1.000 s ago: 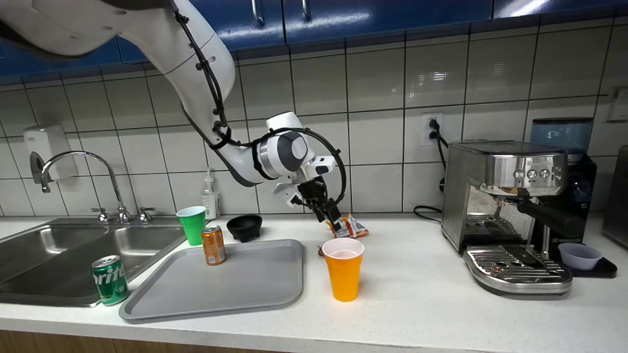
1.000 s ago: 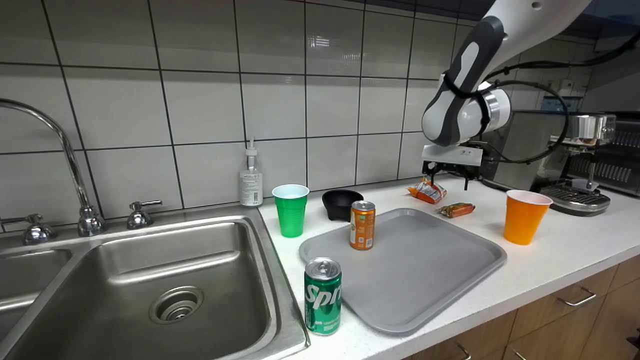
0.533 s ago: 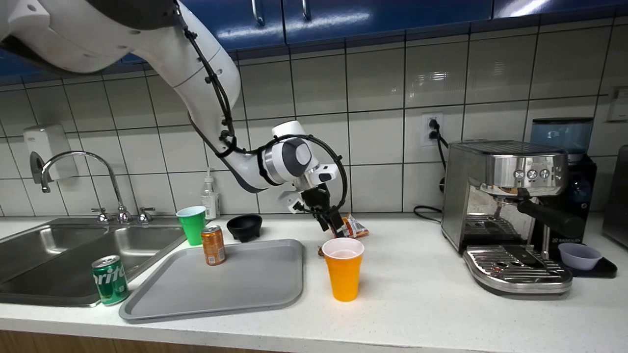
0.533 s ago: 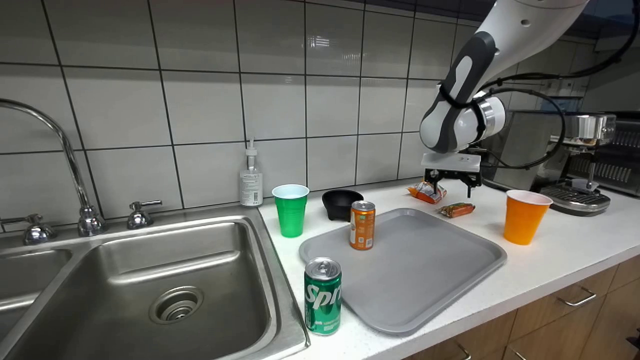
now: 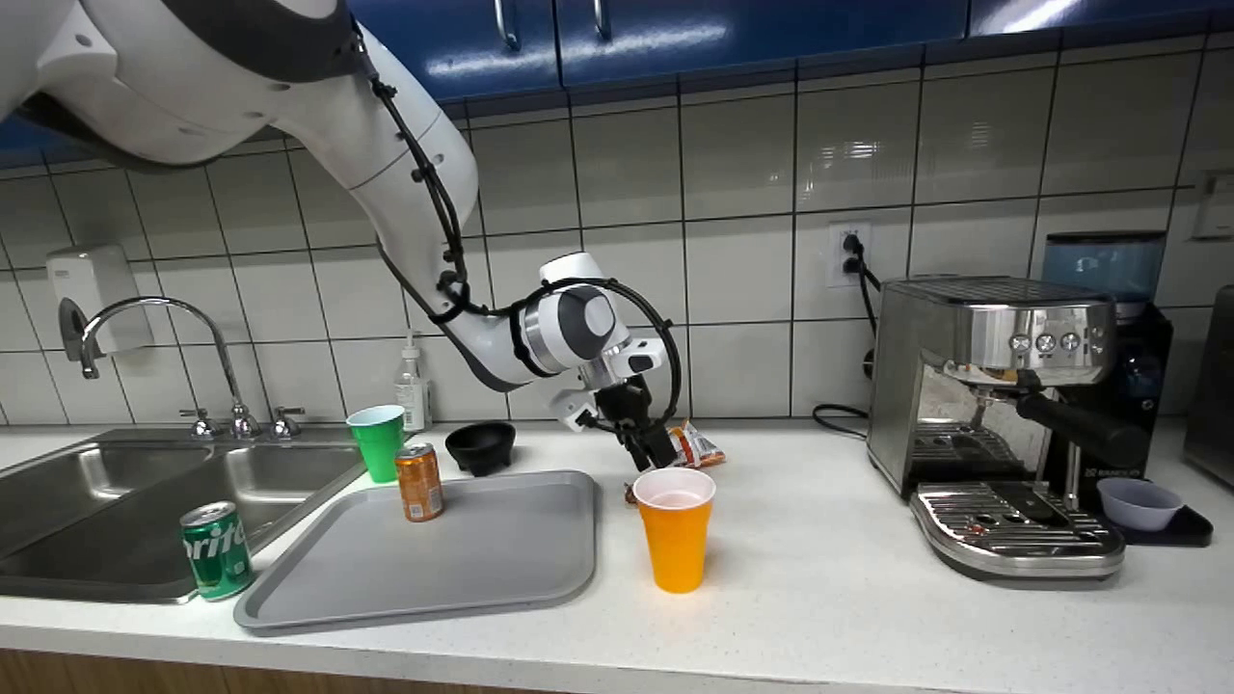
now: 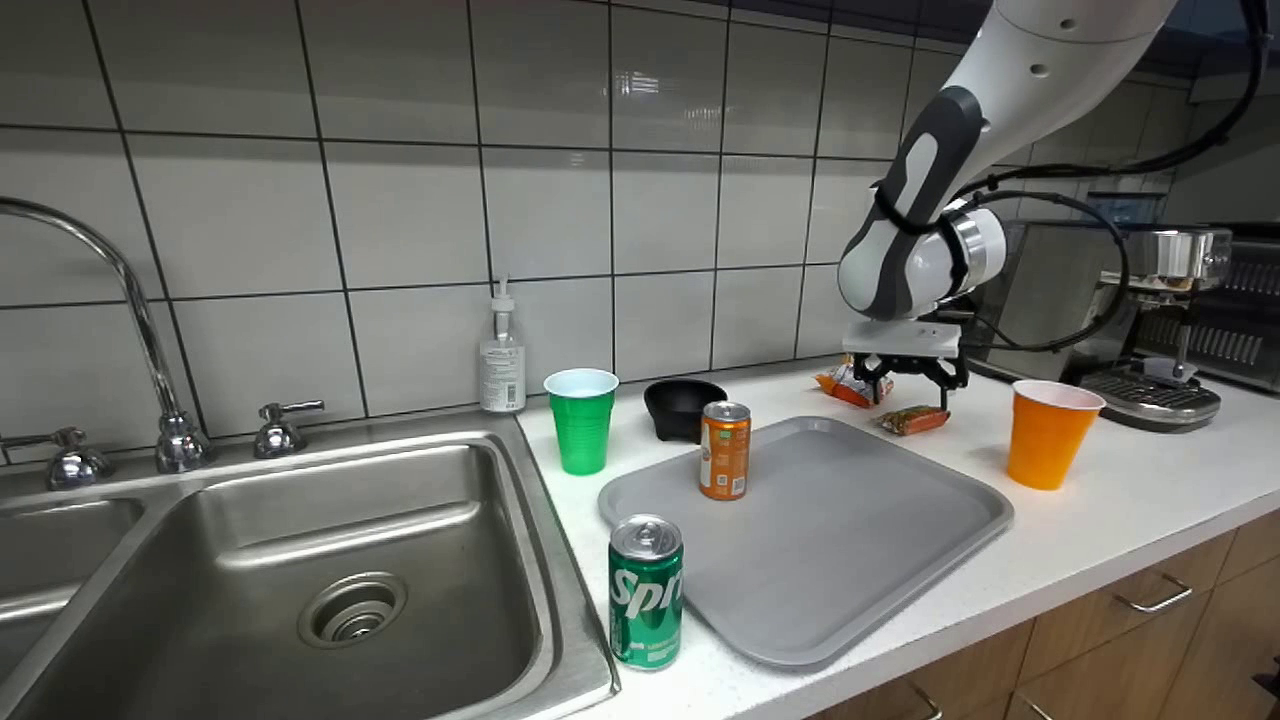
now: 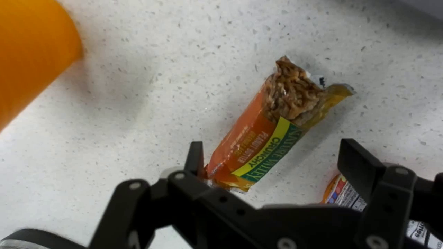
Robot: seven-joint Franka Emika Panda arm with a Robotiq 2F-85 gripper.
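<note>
In an exterior view, a smooth grey tray (image 6: 850,580) bears an orange metal can (image 6: 726,455) near its back edge; by the back edge of the desk (image 6: 1140,485) lies a crinkled foil packet (image 6: 838,386); next comes the end effector (image 6: 910,403), jaws spread, nothing held, lower than a second ago, which seems to put the Nature Valley bar (image 7: 266,138) within reach, off the tray's right edge, glossy in the wrist view, one end crumpled and brown; farther right, toward the desk's front edge, stands a tapered orange cup (image 6: 1050,440)

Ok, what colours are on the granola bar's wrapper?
The wrapper is mostly orange-red with yellow and green bands, clearest in the wrist view.
</note>
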